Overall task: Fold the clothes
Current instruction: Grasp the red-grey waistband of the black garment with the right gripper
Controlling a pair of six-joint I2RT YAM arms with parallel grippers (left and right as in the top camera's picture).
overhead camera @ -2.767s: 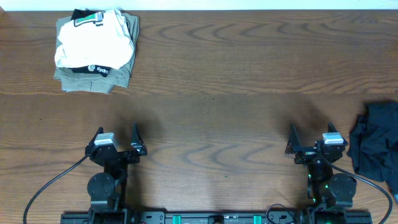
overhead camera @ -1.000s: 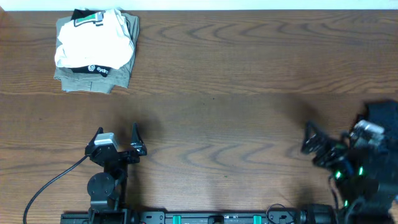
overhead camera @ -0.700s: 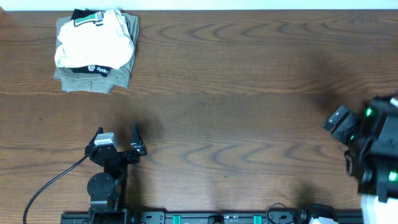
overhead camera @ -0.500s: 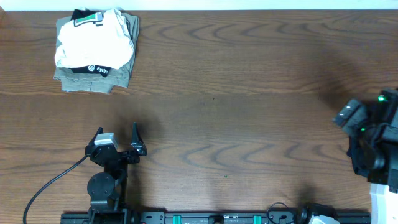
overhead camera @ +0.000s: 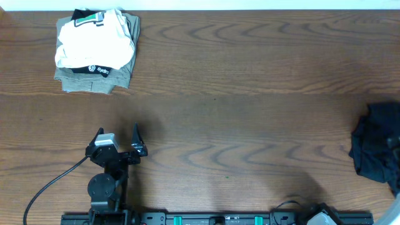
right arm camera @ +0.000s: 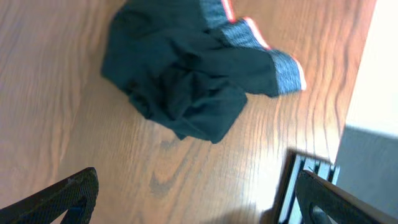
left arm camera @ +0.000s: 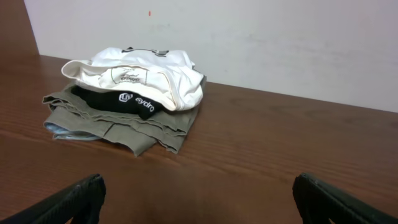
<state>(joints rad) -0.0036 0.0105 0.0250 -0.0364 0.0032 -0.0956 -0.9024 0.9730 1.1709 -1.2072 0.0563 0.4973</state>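
Observation:
The clothes, crumpled black pants (overhead camera: 377, 147), lie at the table's right edge. In the right wrist view the pants (right arm camera: 180, 81) sit in a heap, their grey waistband (right arm camera: 277, 59) edged in red and turned toward the table edge. My right gripper (right arm camera: 199, 198) hovers over bare wood short of the heap, open, with nothing between its fingers; it does not show in the overhead view. My left gripper (overhead camera: 117, 140) rests open near the front left, and in its own wrist view the left gripper (left arm camera: 202, 199) is also empty.
A stack of folded garments (overhead camera: 94, 50), white on olive, sits at the back left corner and shows as the folded stack (left arm camera: 130, 106) ahead of the left gripper. The table's right edge (right arm camera: 354, 93) runs close beside the pants. A black rail (right arm camera: 305, 180) lies by the right finger.
The right arm swung from its front-right rest spot out toward the right, passed over the pants and its gripper left the overhead view. The left arm has not moved.

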